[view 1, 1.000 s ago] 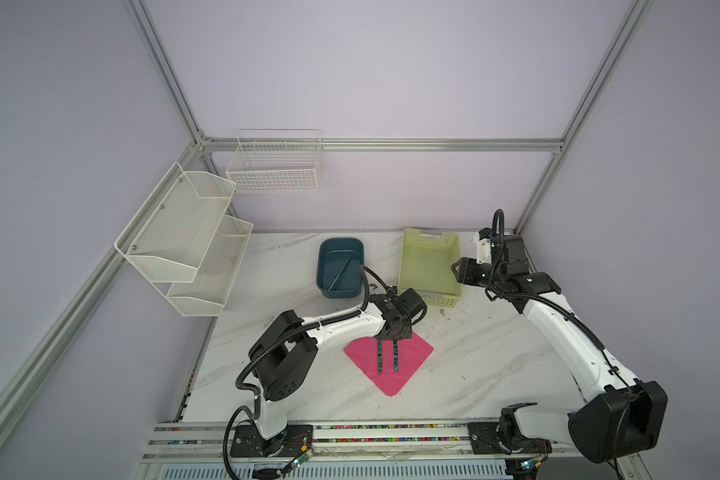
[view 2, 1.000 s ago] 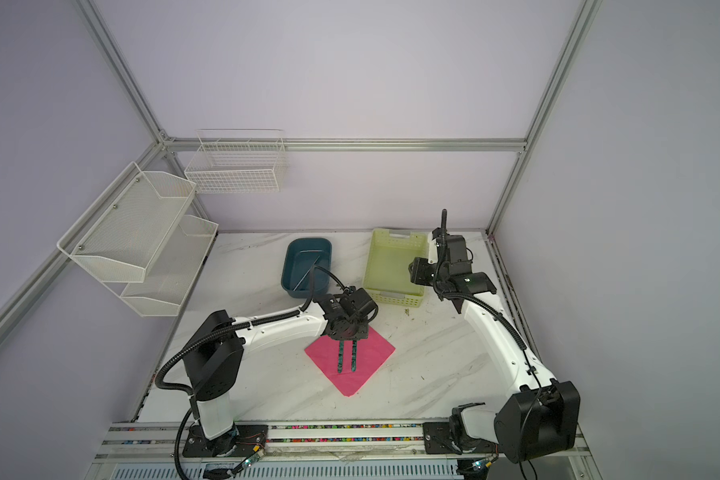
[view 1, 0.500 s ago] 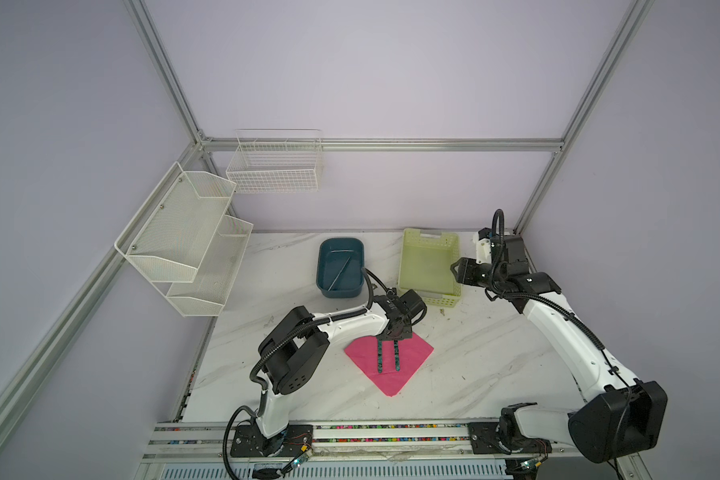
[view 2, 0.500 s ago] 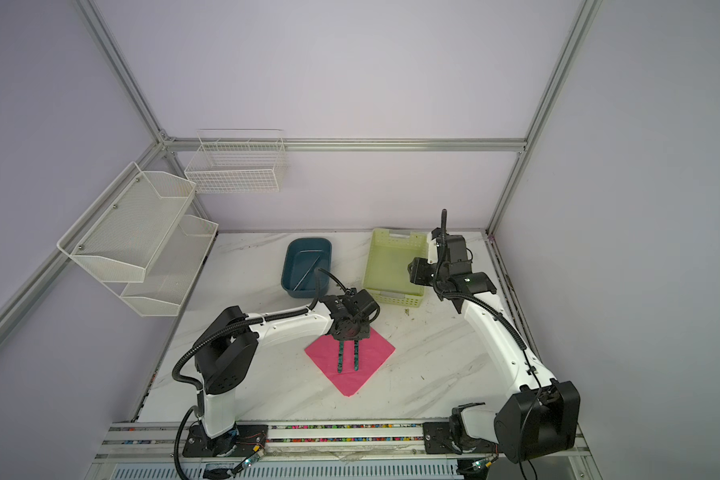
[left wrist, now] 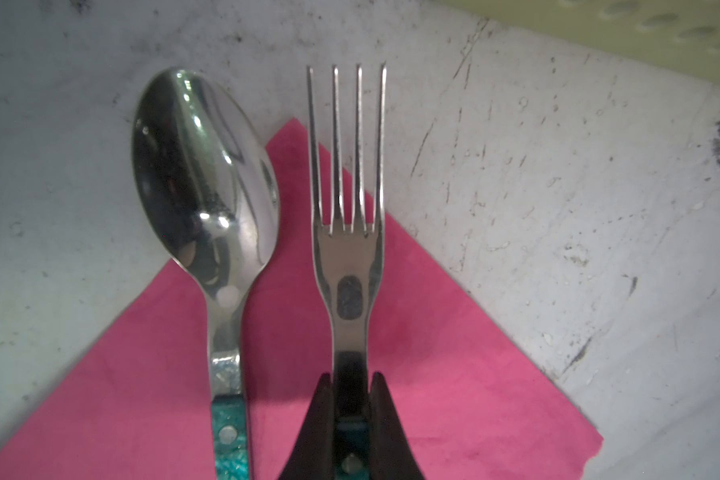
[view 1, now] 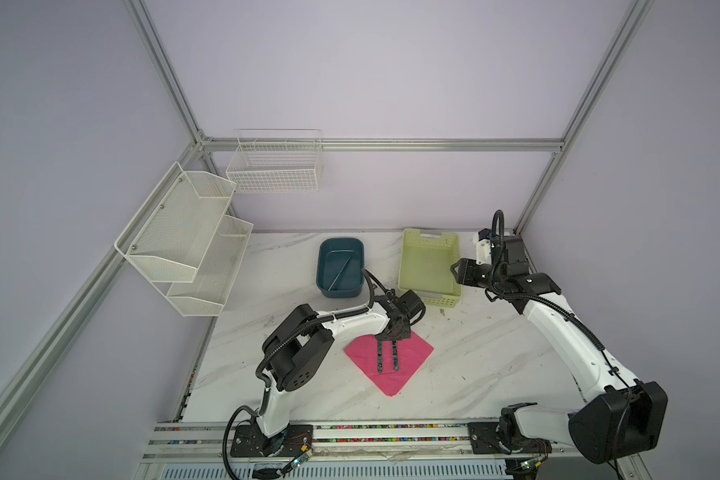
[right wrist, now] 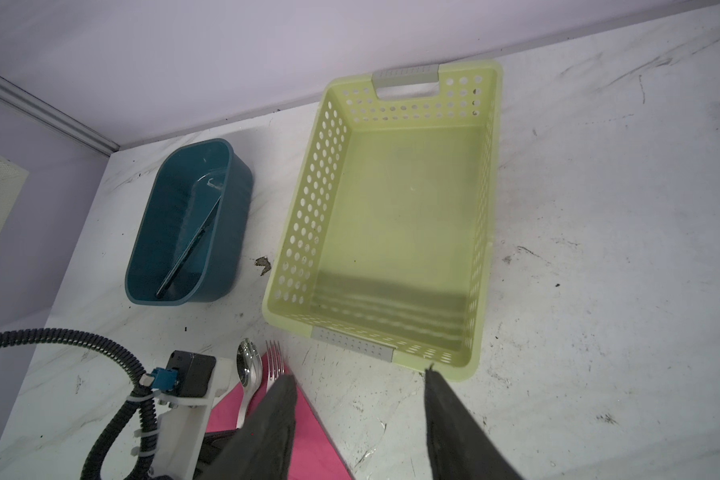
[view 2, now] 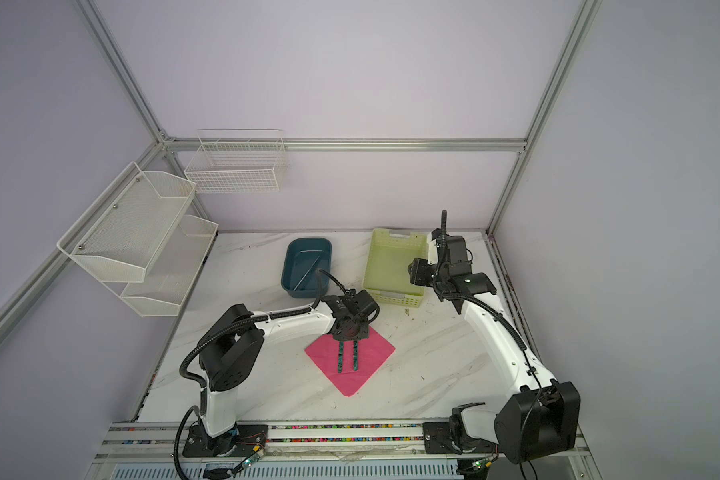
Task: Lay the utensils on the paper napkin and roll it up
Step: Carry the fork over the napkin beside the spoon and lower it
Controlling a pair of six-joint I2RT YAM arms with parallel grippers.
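The pink paper napkin [view 1: 412, 353] [view 2: 373, 353] lies as a diamond on the marble table. The spoon [left wrist: 208, 183] rests on it, its bowl past the far corner. Beside it is the fork [left wrist: 348, 249], its teal handle [view 1: 395, 356] parallel to the spoon's handle [view 1: 379, 358]. My left gripper [left wrist: 352, 386] [view 1: 395, 334] [view 2: 350, 332] is shut on the fork's neck. I cannot tell whether the fork touches the paper. The knife [view 1: 341, 272] [right wrist: 192, 245] lies in the teal tub [view 1: 321, 266]. My right gripper [right wrist: 359, 372] [view 1: 458, 270] hangs open and holds nothing, by the basket's right side.
A pale green basket [view 1: 408, 266] [right wrist: 308, 199] stands at the back, right of the teal tub [right wrist: 142, 257]. White wire shelves [view 1: 184, 241] and a wire basket [view 1: 275, 166] hang on the left and back walls. The left arm's cable [right wrist: 100, 345] loops above the table.
The left arm's elbow has swung slightly to the right while its gripper stays over the napkin's far corner with the fork. The right arm has not moved.
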